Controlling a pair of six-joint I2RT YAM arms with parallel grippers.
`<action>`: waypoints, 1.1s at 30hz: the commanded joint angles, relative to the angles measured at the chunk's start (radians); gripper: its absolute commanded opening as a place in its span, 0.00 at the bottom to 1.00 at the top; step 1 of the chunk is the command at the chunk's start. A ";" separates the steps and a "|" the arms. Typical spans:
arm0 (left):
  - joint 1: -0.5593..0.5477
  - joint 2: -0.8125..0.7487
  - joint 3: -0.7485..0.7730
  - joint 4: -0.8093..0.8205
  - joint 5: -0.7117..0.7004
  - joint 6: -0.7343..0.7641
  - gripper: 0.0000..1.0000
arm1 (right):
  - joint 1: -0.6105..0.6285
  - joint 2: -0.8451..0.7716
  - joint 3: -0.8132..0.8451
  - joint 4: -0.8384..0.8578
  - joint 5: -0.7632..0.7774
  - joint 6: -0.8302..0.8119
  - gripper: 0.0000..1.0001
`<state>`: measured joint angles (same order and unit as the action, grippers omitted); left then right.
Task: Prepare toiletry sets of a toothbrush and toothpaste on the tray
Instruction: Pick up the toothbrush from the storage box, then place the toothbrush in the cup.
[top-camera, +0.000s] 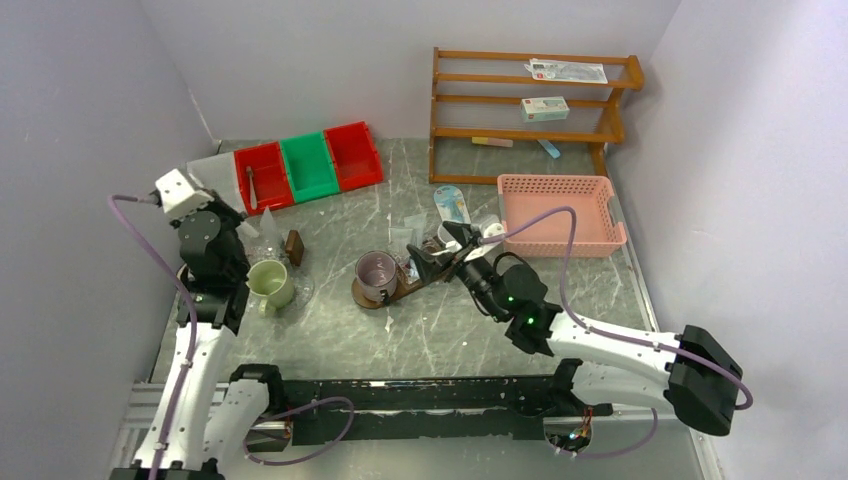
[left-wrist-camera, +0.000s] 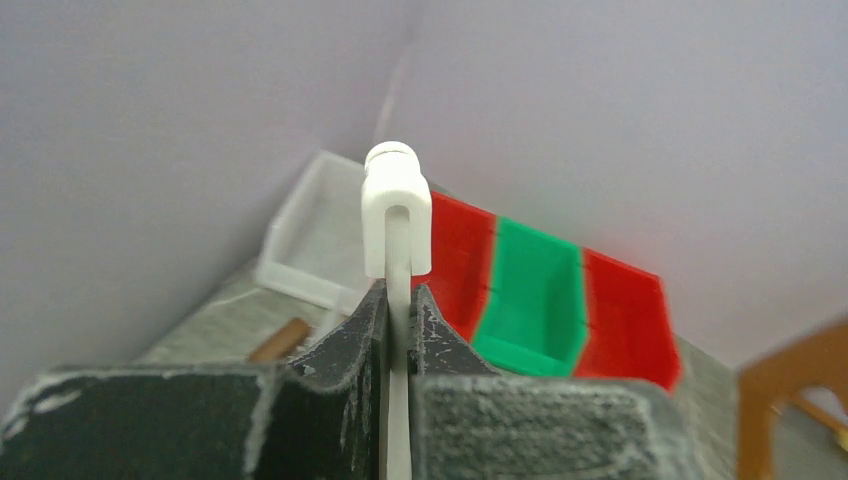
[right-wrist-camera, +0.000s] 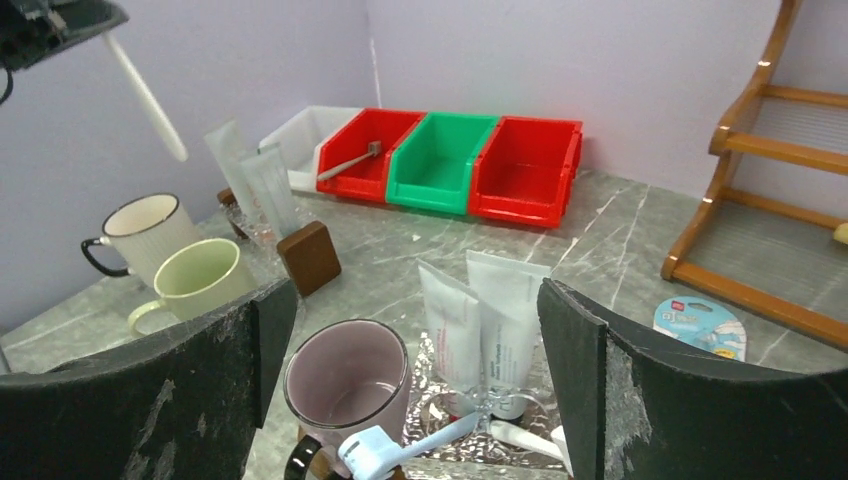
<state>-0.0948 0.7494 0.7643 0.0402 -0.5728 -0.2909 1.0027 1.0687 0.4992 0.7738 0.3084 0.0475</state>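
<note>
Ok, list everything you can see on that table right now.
tray: one, dark brown, centre
mauve mug: one, mauve, on tray
green mug: one, pale green, left of tray
white mug: one, white, beside green mug
tubes: two, white, beside mauve mug
bins: four, two red, green, white, back left
basket: one, pink, right
rack: one, brown wood, back right
blocks: two, brown, near green mug
left gripper: black, shut on white toothbrush
right gripper: black, open over tray
</note>
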 joint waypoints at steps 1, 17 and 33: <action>0.155 -0.011 -0.046 0.074 0.004 -0.036 0.05 | -0.024 -0.061 -0.029 0.041 0.028 0.005 0.96; 0.497 0.079 -0.153 0.257 0.015 -0.183 0.05 | -0.044 -0.166 -0.096 0.066 0.106 -0.040 1.00; 0.581 0.221 -0.325 0.493 -0.028 -0.056 0.05 | -0.044 -0.153 -0.113 0.093 0.100 -0.092 1.00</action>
<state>0.4587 0.9386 0.4652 0.4049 -0.5629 -0.3782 0.9615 0.9180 0.4011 0.8272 0.3931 -0.0219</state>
